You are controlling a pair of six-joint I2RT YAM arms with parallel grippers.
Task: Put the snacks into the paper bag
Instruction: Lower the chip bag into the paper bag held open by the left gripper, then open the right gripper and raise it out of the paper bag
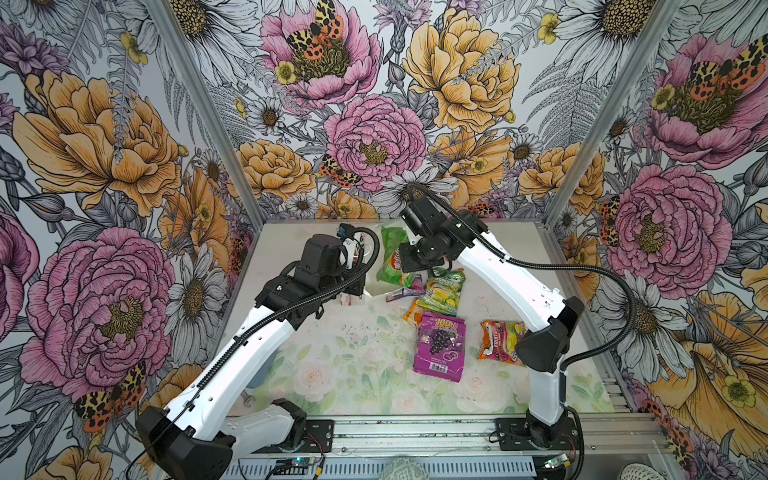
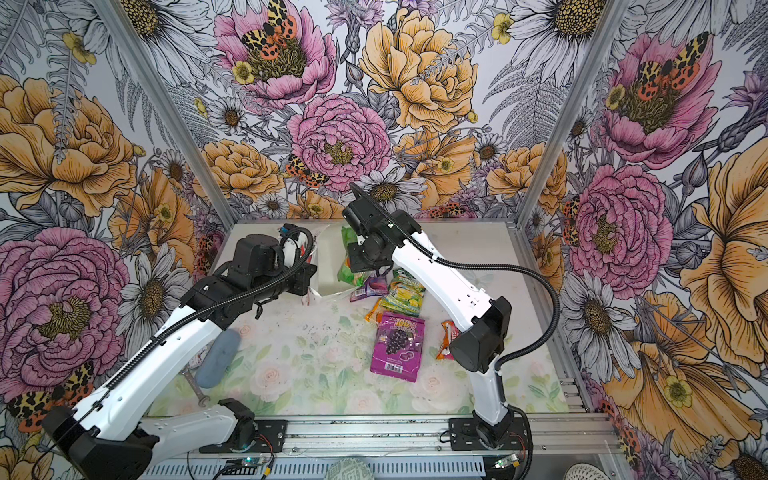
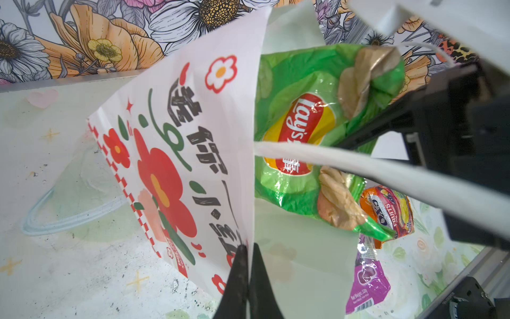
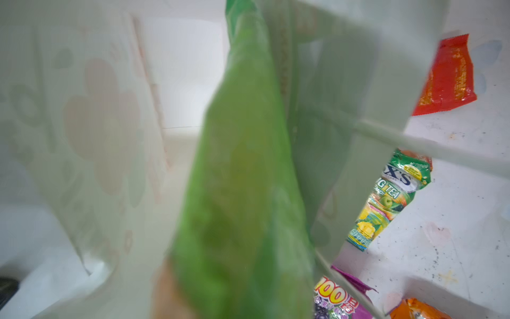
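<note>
now, left fingers point(image 3: 237, 279) level, pinching paper bag point(image 3: 176, 154), right fingers point(image 3: 380, 124) downturned, gripping chip bag point(image 3: 292, 82)

A grey-blue pouch point(image 2: 218, 358) lies on the flowered counter point(image 2: 316, 374), a metal wrench point(image 2: 194, 386) just beside it. Flowered wallpaper point(image 2: 340, 104) covers the surrounding walls.

Bold floral wallpaper point(image 1: 374, 137) with butterflies covers three walls; aluminium posts point(image 1: 203, 104) mark the far corners; a pale rose-printed tabletop point(image 1: 353, 374), metal rail point(image 1: 415, 432) along its near edge
</note>
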